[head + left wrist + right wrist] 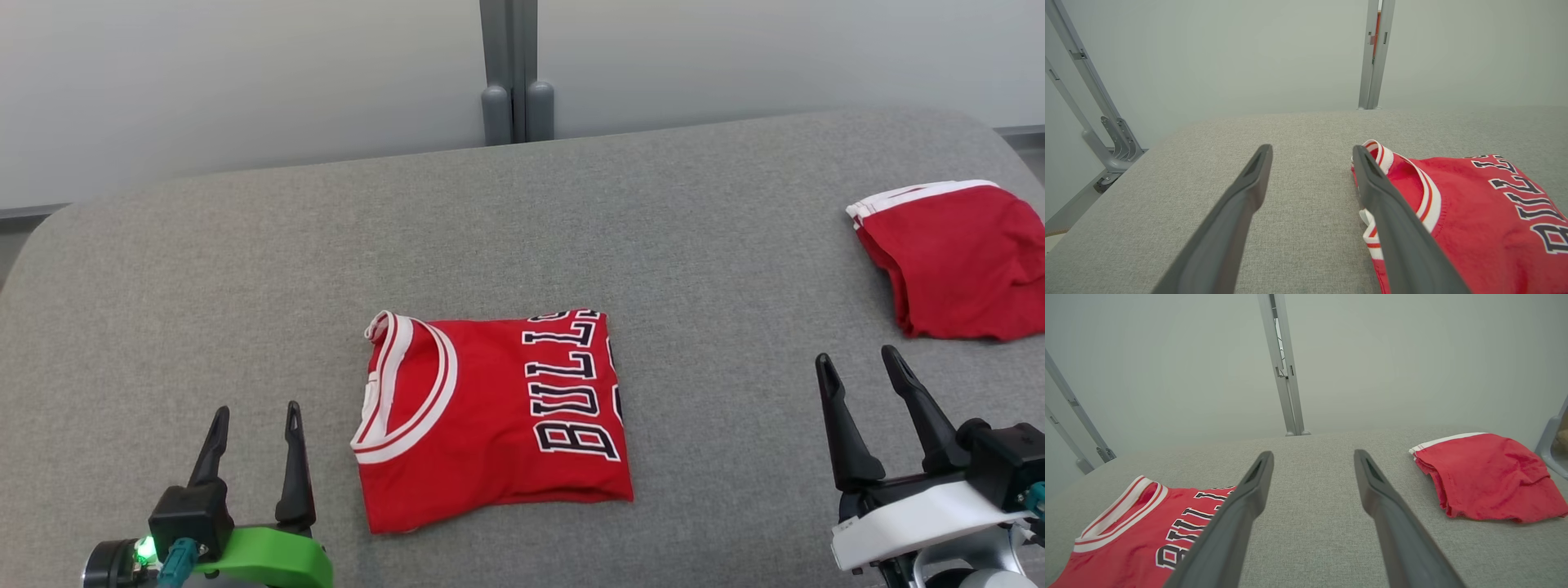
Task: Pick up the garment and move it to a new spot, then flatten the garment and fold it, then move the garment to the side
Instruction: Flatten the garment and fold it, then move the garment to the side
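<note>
1. The red jersey lies folded in a neat square in the middle of the grey table, near the front edge. It looks folded already, so I think the step in hand is to move it to the side.
2. The left gripper hovers just left of the jersey. Its two fingers are spread, with nothing in them. The right gripper is well off to the right, also spread and empty.
3. To do this well, take the jersey with both grippers, one on each side edge. Pinch all the layers at once. If only the top layer is caught, the fold will fall open.
4. Lift it a little and carry it flat. Put it down apart from the other red cloth on the right, so the two do not get mixed up.
5. The head view shows the whole jersey and both grippers together.
6. The left wrist view shows better than the head view that the collar stands up a bit off the table, right beside one finger.
7. The right wrist view shows the other red cloth from low down, with its stacked edges. It may be a pair of shorts, but I cannot be sure.
</note>
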### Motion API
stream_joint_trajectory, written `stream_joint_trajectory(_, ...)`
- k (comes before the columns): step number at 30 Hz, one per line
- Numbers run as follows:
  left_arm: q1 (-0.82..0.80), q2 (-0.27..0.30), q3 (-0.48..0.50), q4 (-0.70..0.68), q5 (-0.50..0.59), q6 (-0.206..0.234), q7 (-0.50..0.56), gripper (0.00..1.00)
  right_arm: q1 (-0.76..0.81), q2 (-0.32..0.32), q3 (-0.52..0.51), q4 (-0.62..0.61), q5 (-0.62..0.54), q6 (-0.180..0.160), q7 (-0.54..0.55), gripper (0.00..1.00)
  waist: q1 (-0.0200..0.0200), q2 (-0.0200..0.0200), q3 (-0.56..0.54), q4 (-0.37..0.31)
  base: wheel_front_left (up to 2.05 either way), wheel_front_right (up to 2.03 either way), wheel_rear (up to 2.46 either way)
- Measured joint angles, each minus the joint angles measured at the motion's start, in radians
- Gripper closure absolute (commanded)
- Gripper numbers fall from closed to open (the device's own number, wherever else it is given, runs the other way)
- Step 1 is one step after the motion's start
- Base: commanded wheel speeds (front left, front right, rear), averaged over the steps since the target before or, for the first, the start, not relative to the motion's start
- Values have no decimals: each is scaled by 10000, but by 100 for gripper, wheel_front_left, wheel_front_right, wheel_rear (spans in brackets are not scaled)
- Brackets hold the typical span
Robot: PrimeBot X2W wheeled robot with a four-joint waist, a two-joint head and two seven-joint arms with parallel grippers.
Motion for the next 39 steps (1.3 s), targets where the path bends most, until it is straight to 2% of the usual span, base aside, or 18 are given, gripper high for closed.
stream_joint_trajectory(14, -6, 33, -21, -71, -67, 79, -36, 0, 26, -23, -88, -4, -13, 0, 77, 0, 0, 0, 32, 17, 0, 0, 0)
stream_joint_trajectory(19, -423, 23, -29, -219, 94, 79, -92, 0, -176, -230, 54, 249, 44, 0, 151, 0, 0, 0, 354, 180, 0, 0, 0)
stream_joint_trajectory(26, -1226, -303, -35, -477, 464, 105, -188, 0, -1253, -566, 1223, 1499, 500, 0, 127, 0, 0, 0, 1205, 580, 0, 0, 0)
stream_joint_trajectory(34, -1786, -844, 90, -644, 798, -40, -222, 0, -2559, -351, 2836, 3708, 1097, 0, 282, 0, 0, 0, 2142, 1259, 0, 0, 0)
stream_joint_trajectory(39, -1946, -1104, 253, -677, 1103, -213, -224, 0, -3299, -238, 3304, 4870, 1400, 0, 462, 0, 0, 0, 2553, 1666, 0, 0, 0)
